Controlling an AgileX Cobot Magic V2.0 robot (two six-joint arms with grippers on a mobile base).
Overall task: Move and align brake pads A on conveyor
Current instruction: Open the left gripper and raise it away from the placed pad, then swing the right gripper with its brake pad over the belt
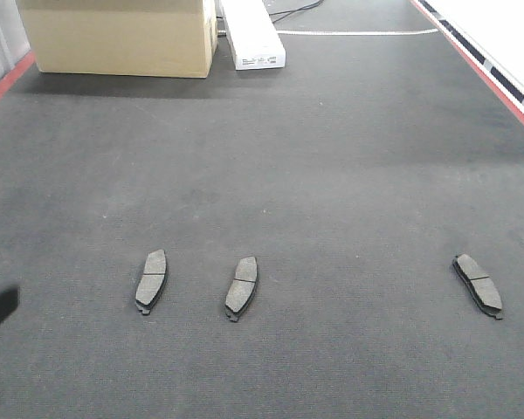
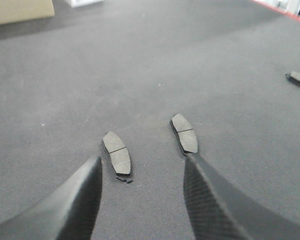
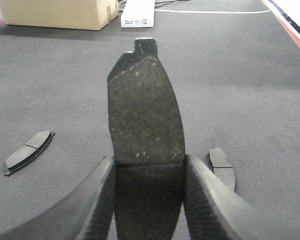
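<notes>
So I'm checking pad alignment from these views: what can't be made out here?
- Held brake pad: near end hidden between the right gripper fingers; absent from front view.
- Left gripper: only a dark sliver at the front view's edge.
- Far-right pad: cut by left wrist frame edge.

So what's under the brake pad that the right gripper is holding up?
Below the held pad in the right gripper is grey conveyor, and another pad peeks out beside the finger. Whatever lies directly behind the held pad is covered.

three pads flat on conveyor; fourth lifted.
</notes>
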